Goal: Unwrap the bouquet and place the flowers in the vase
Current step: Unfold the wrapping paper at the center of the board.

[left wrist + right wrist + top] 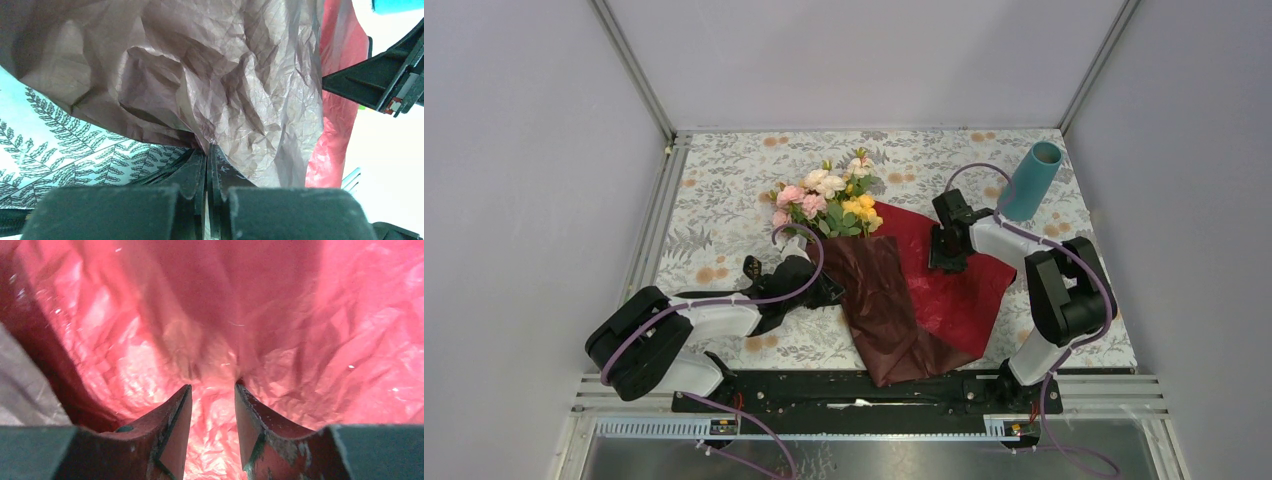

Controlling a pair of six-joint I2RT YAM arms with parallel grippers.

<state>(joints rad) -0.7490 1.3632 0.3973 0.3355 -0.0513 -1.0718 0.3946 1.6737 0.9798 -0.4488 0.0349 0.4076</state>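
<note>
The bouquet lies in the middle of the table, its flowers (826, 198), pink, cream and yellow, pointing to the far side. Its dark maroon paper (884, 300) runs toward the near edge, and a brighter red sheet (964, 285) is spread out to the right. My left gripper (829, 292) is shut on the maroon paper's left edge (215, 100), the jaws (209, 148) pressed together on a pinch of it. My right gripper (946, 262) points down onto the red sheet (215, 315), open (212, 387), with its tips at the crinkled paper. The teal vase (1032, 180) stands at the far right.
A floral tablecloth (724, 200) covers the table inside grey walls with metal corner posts. A black strand (150, 170) lies on the cloth beside my left fingers. The right arm's elbow (1064, 290) stands near the right edge, just in front of the vase.
</note>
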